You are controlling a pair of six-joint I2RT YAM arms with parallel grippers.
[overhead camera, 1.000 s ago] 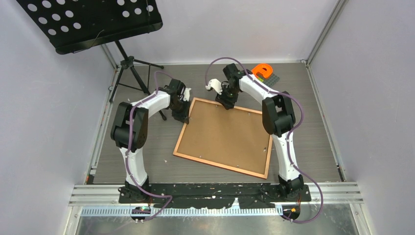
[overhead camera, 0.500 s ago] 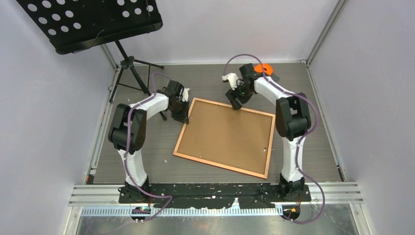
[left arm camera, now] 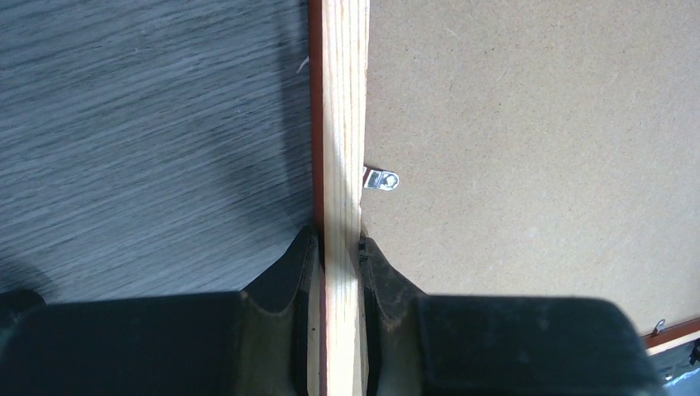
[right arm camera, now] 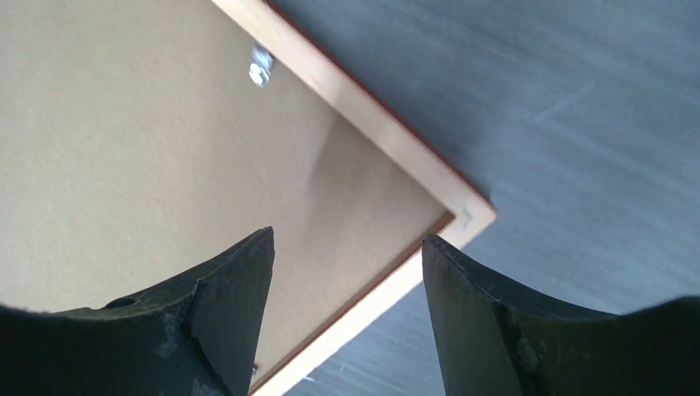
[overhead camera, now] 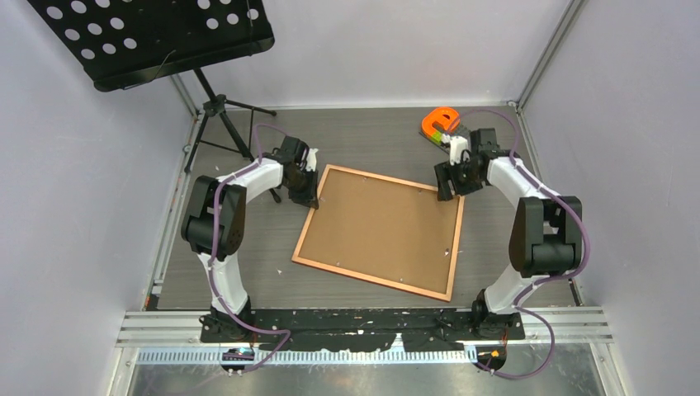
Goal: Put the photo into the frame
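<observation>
So the left gripper (left arm camera: 338, 247) is pinched nearly closed on the frame (overhead camera: 371, 280). One finger is on the outer side of the pale wood border and the other on the inner side against the backing board (overhead camera: 380, 227), close to the far left corner. The right gripper (right arm camera: 347, 239) has its jaws spread wide with nothing in them, and hangs over the far right corner without touching the wood as far as I can see. The frame lies flat and face down on the grey table (overhead camera: 371, 148), a bit skewed, with the brown board filling the whole opening. A little metal tab (left arm camera: 380, 178) sticks out from the border over the board just ahead of the left fingers, and there's another tab (right arm camera: 260, 64) near the right gripper's corner. The photo doesn't show in any view, so I can't tell if it's already under that board or somewhere else. My read is that this is the backing-board stage, with the left arm bracing the frame while the right lines up on the corner or the tab beside it. The next move needs a careful descent: narrow the jaws, land on that tiny tab or the rim, and don't shove the frame sideways out of the left grip.
</observation>
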